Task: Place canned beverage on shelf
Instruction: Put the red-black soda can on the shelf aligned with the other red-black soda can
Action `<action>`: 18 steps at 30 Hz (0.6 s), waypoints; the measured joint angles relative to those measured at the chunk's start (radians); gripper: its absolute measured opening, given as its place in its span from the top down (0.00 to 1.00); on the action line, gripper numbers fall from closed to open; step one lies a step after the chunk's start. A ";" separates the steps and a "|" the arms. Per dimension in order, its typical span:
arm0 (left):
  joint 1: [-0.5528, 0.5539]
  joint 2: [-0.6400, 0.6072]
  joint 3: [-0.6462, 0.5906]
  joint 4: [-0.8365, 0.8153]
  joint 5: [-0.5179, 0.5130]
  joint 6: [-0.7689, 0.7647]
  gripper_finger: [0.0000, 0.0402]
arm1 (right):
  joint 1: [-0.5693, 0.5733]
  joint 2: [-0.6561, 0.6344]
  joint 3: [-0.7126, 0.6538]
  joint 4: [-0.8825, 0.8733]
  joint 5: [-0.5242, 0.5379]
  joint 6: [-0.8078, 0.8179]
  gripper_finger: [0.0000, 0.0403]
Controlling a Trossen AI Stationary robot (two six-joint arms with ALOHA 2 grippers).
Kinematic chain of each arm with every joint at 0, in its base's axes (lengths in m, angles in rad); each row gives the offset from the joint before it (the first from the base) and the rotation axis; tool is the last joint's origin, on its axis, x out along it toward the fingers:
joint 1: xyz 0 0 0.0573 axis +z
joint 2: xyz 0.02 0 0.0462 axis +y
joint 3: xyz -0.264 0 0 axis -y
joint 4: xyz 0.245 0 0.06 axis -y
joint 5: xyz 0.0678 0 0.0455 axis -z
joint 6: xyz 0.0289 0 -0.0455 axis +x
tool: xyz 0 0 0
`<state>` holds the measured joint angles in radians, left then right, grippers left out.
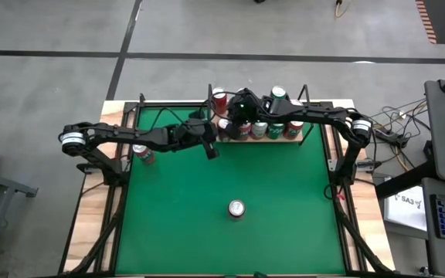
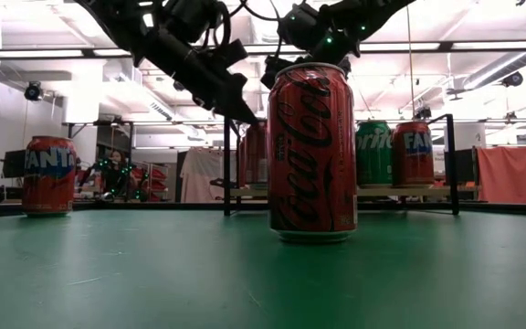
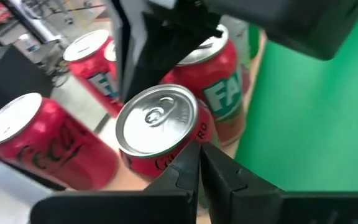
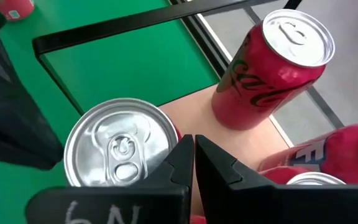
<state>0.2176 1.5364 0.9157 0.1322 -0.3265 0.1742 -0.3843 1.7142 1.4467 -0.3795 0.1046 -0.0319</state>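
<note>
Both grippers pinched shut, empty, at the shelf (image 1: 304, 136).
Left gripper (image 1: 210, 150) sits just in front of the shelf's left end; right gripper (image 1: 242, 116) above the cans there. Lone red can (image 1: 236, 208) stands mid-table, well in front of the shelf.

Red Coca-Cola can (image 2: 312, 151) on green felt (image 2: 153, 274); green can (image 2: 373, 153), probably Sprite.

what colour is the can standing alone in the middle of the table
Red with black lettering, a cola can; the low view shows it best.
</note>
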 joint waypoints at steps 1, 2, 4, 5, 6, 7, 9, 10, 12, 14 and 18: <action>0.000 0.000 0.000 0.000 -0.011 0.000 1.00 | 0.000 0.000 0.000 -0.001 0.000 0.006 0.98; 0.000 0.000 0.000 0.000 -0.025 0.001 1.00 | 0.000 0.000 0.000 -0.004 0.000 0.008 0.98; 0.000 0.000 0.000 0.000 -0.051 0.000 1.00 | 0.001 -0.001 0.000 -0.010 0.003 0.008 0.98; 0.000 0.000 0.000 0.000 -0.060 -0.001 1.00 | 0.002 -0.001 0.000 -0.009 0.004 0.007 0.98; 0.000 0.000 0.000 0.000 -0.070 -0.003 1.00 | 0.003 -0.001 0.000 -0.009 0.004 0.006 0.98; 0.000 0.000 0.000 0.000 -0.078 -0.006 1.00 | 0.003 -0.001 0.000 -0.009 0.005 0.003 0.98; 0.000 0.000 0.000 0.000 -0.081 -0.017 1.00 | 0.003 -0.001 0.000 -0.009 0.005 -0.001 0.98; 0.000 0.000 0.000 0.000 -0.083 -0.020 1.00 | 0.003 -0.002 0.000 -0.009 0.004 -0.001 0.98; 0.000 0.000 0.000 0.000 -0.084 -0.027 1.00 | 0.004 -0.003 0.000 -0.010 0.004 0.001 0.98; 0.000 -0.002 0.000 -0.001 -0.084 -0.030 1.00 | 0.004 -0.004 0.000 -0.010 0.004 0.002 0.98; -0.018 -0.018 0.000 -0.010 -0.070 -0.023 1.00 | 0.005 -0.005 0.000 -0.008 -0.005 -0.005 0.98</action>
<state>0.2001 1.5184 0.9158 0.1220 -0.3961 0.1510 -0.3798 1.7096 1.4467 -0.3876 0.0994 -0.0372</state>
